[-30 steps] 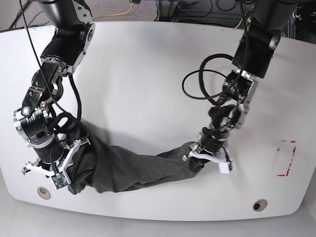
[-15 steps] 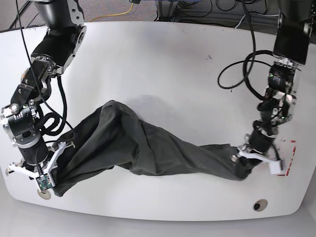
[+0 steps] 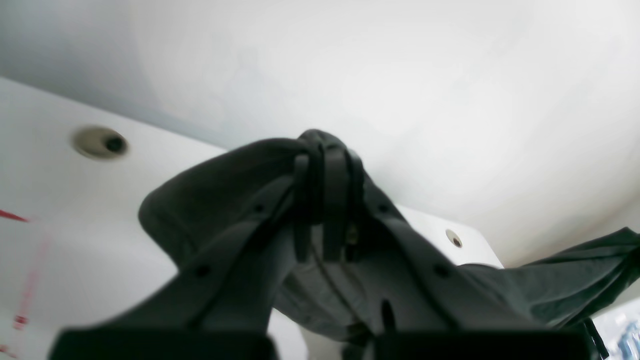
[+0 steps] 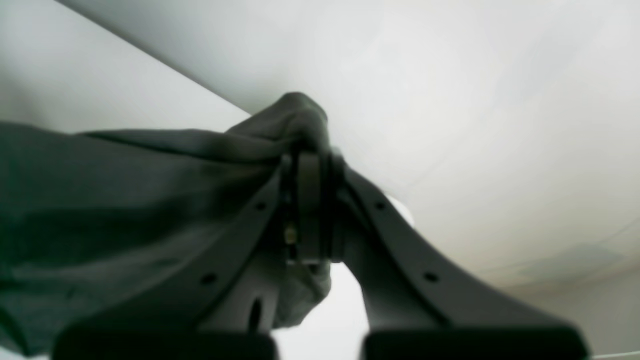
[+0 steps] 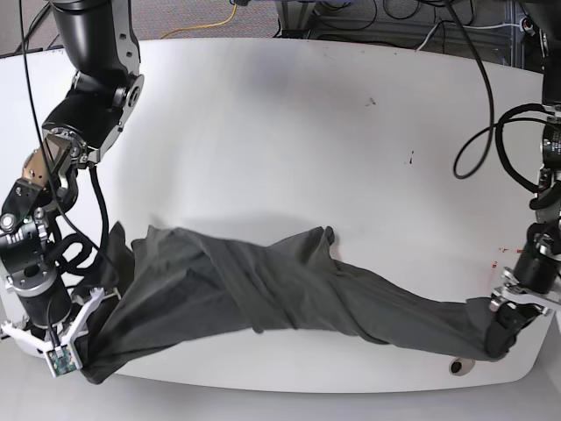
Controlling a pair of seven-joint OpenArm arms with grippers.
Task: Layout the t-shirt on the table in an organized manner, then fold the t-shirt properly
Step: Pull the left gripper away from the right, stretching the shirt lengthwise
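Observation:
The dark charcoal t-shirt (image 5: 263, 285) hangs stretched in a twisted, wrinkled band along the front of the white table (image 5: 289, 132). My left gripper (image 5: 501, 338), at the right front edge in the base view, is shut on one bunched end of the t-shirt (image 3: 210, 200); the left wrist view shows its tips (image 3: 321, 162) pinching cloth. My right gripper (image 5: 81, 364), at the left front edge, is shut on the other end; the right wrist view shows its tips (image 4: 311, 157) pinching a fold of the t-shirt (image 4: 100, 200).
A grommet hole (image 5: 458, 367) sits just left of my left gripper and shows in the left wrist view (image 3: 100, 142). Red tape marks (image 5: 508, 253) lie near the right edge. Both grippers are at the table's front rim. Cables lie beyond the far edge (image 5: 351, 26).
Both grippers have moved apart toward the table's front corners, each still holding cloth. The t-shirt has been drawn out from a short bunched roll into a long wide band.

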